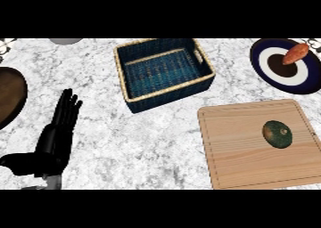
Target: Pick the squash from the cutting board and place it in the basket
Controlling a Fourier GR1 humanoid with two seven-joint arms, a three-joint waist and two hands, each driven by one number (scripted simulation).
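Squash: the dark green, oval squash (278, 134) lies on the pale wooden cutting board (236, 151), right of the board's middle, touched by nothing.

Cutting board: at about four o'clock from the view's centre, slightly turned; its near edge meets the lower limit of the view and its right edge runs close to the right limit.

Basket: the dark blue woven basket with a tan rim (206, 64) sits at twelve o'clock, turned a little, standing apart from the board; the board's far left corner points toward the basket's near right corner. I see nothing inside it.

My left hand: my black left hand (55, 133) is at eight o'clock, fingers (67, 107) straight and pointing to twelve, thumb out toward nine, holding nothing.

My right hand: it does not show.

Worktop: the white and grey marbled worktop (156, 147) is bare between my left hand and the board, and between the basket's near edge and the lower limit of the view.

Left edge: a dark brown round wooden plate (5, 100) at nine o'clock, cut off by the view.

Far right corner: a blue and white round plate with a dark centre (308, 75) at two o'clock, with an orange-brown tapered vegetable (296, 53) lying on it.

Far edge: a grey rounded thing (66, 40) at eleven o'clock, mostly out of view.
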